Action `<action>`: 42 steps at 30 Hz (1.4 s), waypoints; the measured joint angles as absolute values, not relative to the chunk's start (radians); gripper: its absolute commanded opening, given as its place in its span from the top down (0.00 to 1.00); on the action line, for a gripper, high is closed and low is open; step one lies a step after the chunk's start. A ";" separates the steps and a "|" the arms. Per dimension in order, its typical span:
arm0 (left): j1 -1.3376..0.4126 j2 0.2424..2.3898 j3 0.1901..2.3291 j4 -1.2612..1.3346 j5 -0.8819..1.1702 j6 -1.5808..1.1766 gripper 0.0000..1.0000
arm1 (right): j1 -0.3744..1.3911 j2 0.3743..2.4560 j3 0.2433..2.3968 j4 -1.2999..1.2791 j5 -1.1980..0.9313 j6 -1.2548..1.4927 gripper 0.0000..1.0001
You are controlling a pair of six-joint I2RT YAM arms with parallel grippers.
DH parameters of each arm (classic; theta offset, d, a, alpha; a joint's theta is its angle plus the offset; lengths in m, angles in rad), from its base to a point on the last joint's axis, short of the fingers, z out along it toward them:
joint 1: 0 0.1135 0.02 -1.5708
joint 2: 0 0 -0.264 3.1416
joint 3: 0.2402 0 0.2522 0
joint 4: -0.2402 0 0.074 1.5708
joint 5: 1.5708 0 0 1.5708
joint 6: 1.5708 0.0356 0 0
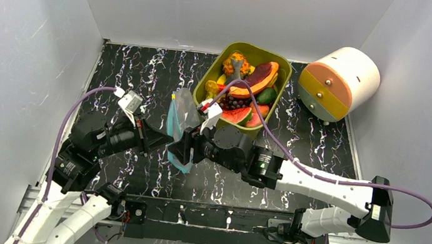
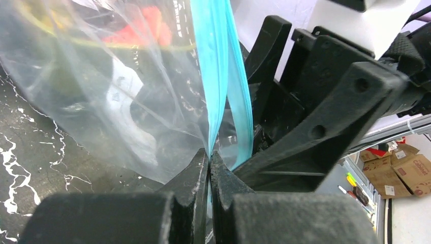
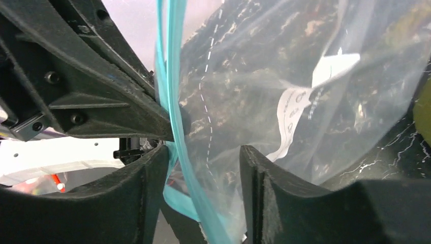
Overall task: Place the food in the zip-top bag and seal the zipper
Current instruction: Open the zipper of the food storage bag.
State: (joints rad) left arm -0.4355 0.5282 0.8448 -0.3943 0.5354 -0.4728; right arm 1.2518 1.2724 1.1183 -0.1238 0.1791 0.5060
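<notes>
The left gripper (image 2: pixel 209 155) was shut tight on the blue zipper (image 2: pixel 219 76) of the zip-top bag (image 2: pixel 101 91). It held the clear bag in the middle of the black table (image 1: pixel 144 75), between the two arms. The right gripper (image 3: pixel 203 162) was partly open. The zipper and some clear plastic ran between its fingers, and the blue strip sat right beside one finger. The food (image 1: pixel 246 91) lay piled in the green tub (image 1: pixel 207 76), just behind the bag. A round white box (image 1: pixel 338 81) stood to the right of the tub.
</notes>
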 measured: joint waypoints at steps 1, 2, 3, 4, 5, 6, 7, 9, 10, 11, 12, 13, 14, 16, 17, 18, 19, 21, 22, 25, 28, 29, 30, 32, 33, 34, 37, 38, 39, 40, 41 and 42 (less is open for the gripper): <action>-0.435 0.528 0.849 -0.399 0.535 -0.474 1.00 | 1.254 1.280 1.118 -0.121 0.183 0.507 0.66; -0.435 0.529 0.853 -0.406 0.535 -0.476 1.00 | 1.255 1.287 1.118 -0.117 0.186 0.510 0.74; -0.435 0.529 0.857 -0.419 0.533 -0.476 1.00 | 1.256 1.291 1.119 -0.112 0.189 0.510 0.81; -0.435 0.530 0.861 -0.429 0.530 -0.476 1.00 | 1.258 1.293 1.119 -0.108 0.194 0.517 0.85; -0.435 0.532 0.865 -0.438 0.528 -0.476 1.00 | 1.262 1.294 1.119 -0.106 0.204 0.522 0.87; -0.435 0.537 0.876 -0.456 0.519 -0.473 1.00 | 1.267 1.293 1.119 -0.105 0.217 0.532 0.88; -0.435 0.545 0.893 -0.482 0.505 -0.468 1.00 | 1.270 1.291 1.118 -0.104 0.232 0.538 0.88; -0.435 0.560 0.928 -0.531 0.478 -0.453 1.00 | 1.272 1.279 1.114 -0.105 0.262 0.549 0.91; -0.435 0.568 0.952 -0.566 0.458 -0.441 1.00 | 1.272 1.263 1.103 -0.104 0.285 0.552 0.92; -0.435 0.575 0.980 -0.611 0.434 -0.423 1.00 | 1.269 1.240 1.087 -0.109 0.311 0.557 0.92; -0.435 0.576 0.992 -0.628 0.424 -0.414 1.00 | 1.267 1.221 1.073 -0.113 0.331 0.564 0.92; -0.435 0.579 1.009 -0.657 0.408 -0.401 1.00 | 1.266 1.201 1.057 -0.115 0.349 0.575 0.93; -0.435 0.580 1.029 -0.688 0.393 -0.384 1.00 | 1.262 1.177 1.037 -0.118 0.370 0.585 0.94; -0.435 0.581 1.052 -0.728 0.376 -0.360 1.00 | 1.260 1.150 1.007 -0.124 0.391 0.606 0.98; -0.435 0.582 1.061 -0.743 0.371 -0.348 1.00 | 1.261 1.142 0.991 -0.126 0.397 0.618 0.99; -0.435 0.582 1.067 -0.754 0.369 -0.340 1.00 | 1.261 1.140 0.978 -0.128 0.400 0.630 1.00; -0.435 0.582 1.070 -0.764 0.369 -0.331 1.00 | 1.261 1.141 0.969 -0.128 0.401 0.638 1.00; -0.435 0.586 1.071 -0.776 0.375 -0.321 1.00 | 1.261 1.147 0.948 -0.136 0.403 0.659 1.00; -0.435 0.589 1.071 -0.779 0.382 -0.319 1.00 | 1.261 1.151 0.943 -0.139 0.403 0.668 1.00; -0.435 0.604 1.068 -0.776 0.417 -0.318 1.00 | 1.261 1.164 0.937 -0.146 0.411 0.690 1.00; -0.435 0.619 1.058 -0.767 0.461 -0.326 1.00 | 1.261 1.172 0.937 -0.147 0.413 0.710 0.94; -0.435 0.622 1.053 -0.763 0.470 -0.330 1.00 | 1.261 1.174 0.937 -0.147 0.413 0.712 0.88; -0.435 0.626 1.044 -0.757 0.485 -0.336 1.00 | 1.261 1.177 0.937 -0.147 0.411 0.719 0.84; -0.435 0.633 1.024 -0.744 0.510 -0.348 1.00 | 1.260 1.188 0.938 -0.147 0.400 0.735 0.74; -0.435 0.636 1.008 -0.732 0.524 -0.356 1.00 | 1.261 1.194 0.938 -0.146 0.392 0.739 0.68; -0.435 0.641 0.995 -0.723 0.537 -0.364 1.00 | 1.261 1.204 0.941 -0.146 0.384 0.744 0.62; -0.435 0.662 0.959 -0.690 0.577 -0.390 1.00 | 1.261 1.252 0.970 -0.146 0.362 0.753 0.55; -0.435 0.671 0.951 -0.680 0.590 -0.397 1.00 | 1.261 1.271 0.985 -0.146 0.356 0.753 0.55; -0.435 0.679 0.946 -0.675 0.601 -0.403 1.00 | 1.261 1.293 1.004 -0.146 0.348 0.753 0.55; -0.435 0.685 0.944 -0.672 0.607 -0.405 1.00 | 1.261 1.312 1.022 -0.144 0.342 0.752 0.55; -0.435 0.691 0.944 -0.667 0.617 -0.407 1.00 | 1.261 1.332 1.041 -0.141 0.338 0.751 0.55; -0.435 0.694 0.944 -0.664 0.626 -0.408 1.00 | 1.261 1.345 1.052 -0.138 0.337 0.750 0.55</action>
